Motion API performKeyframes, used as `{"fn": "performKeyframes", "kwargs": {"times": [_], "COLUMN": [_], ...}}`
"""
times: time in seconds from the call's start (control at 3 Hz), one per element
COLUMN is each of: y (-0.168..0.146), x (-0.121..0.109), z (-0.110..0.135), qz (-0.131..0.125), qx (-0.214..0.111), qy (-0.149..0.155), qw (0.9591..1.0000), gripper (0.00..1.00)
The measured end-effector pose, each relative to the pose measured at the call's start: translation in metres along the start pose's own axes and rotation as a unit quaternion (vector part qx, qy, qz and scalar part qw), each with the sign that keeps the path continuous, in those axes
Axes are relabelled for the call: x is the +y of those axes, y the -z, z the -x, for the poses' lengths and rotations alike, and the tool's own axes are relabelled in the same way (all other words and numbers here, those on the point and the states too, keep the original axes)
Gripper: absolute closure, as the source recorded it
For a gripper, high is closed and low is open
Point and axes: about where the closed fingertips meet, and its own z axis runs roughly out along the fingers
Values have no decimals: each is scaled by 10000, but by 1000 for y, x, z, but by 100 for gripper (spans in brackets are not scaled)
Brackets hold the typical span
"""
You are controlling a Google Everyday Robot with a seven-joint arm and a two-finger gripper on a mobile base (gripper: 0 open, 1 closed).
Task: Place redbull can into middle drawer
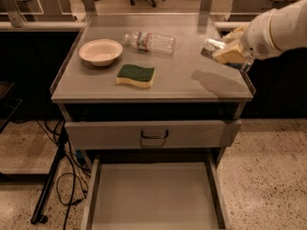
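Observation:
My gripper (229,54) is at the right edge of the cabinet top, on the white arm coming in from the right. It is shut on the redbull can (210,47), which lies tilted on its side in the fingers, its shiny silver end pointing left. The can hangs a little above the top, and its shadow falls on the surface below it. The middle drawer (153,195) is pulled out at the bottom of the view, low and in front of the cabinet. Its flat grey floor is bare.
On the cabinet top (182,80) are a white bowl (100,51), a green and yellow sponge (136,75) and a clear plastic water bottle (149,41) lying on its side. A closed drawer front with a dark loop handle (154,134) sits above the open drawer. Cables and a stand leg are at lower left.

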Motion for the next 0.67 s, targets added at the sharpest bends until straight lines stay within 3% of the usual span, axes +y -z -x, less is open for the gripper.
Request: {"fn": "performKeyframes", "kwargs": {"times": [0.33, 0.67], "y": [10, 10], "x": [45, 45], "z": [-33, -33], "qz": [4, 5], "qx": [84, 84], "qy": [-258, -257], "qw": [9996, 9996], "gripper": [100, 100]}}
